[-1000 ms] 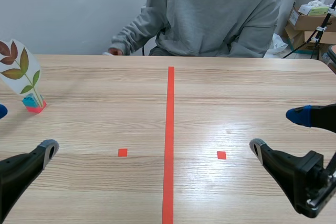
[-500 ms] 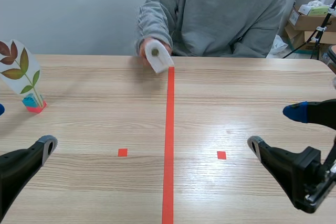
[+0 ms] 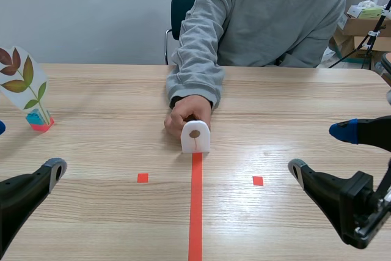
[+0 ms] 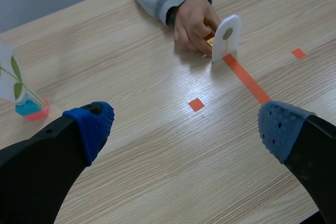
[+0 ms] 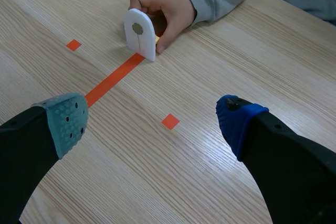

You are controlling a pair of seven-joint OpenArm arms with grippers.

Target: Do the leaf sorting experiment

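I can read no text, number or brand in any of my views. The small white card [image 3: 195,137] standing on the desk [image 3: 293,108] carries only a printed round brown leaf on a stem. The tall card [image 3: 22,84] near the desk's left edge carries only a printed leaf sprig. Labels on the cardboard boxes [image 3: 359,26] behind the desk are too small to read.

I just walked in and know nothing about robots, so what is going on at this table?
A person's hand holds a small white card with a round brown leaf on it, upright on the red tape line in the middle of the table. The robot handles nothing: its left gripper and right gripper are both open, well above the table at the near side. Another leaf card stands at the table's left.
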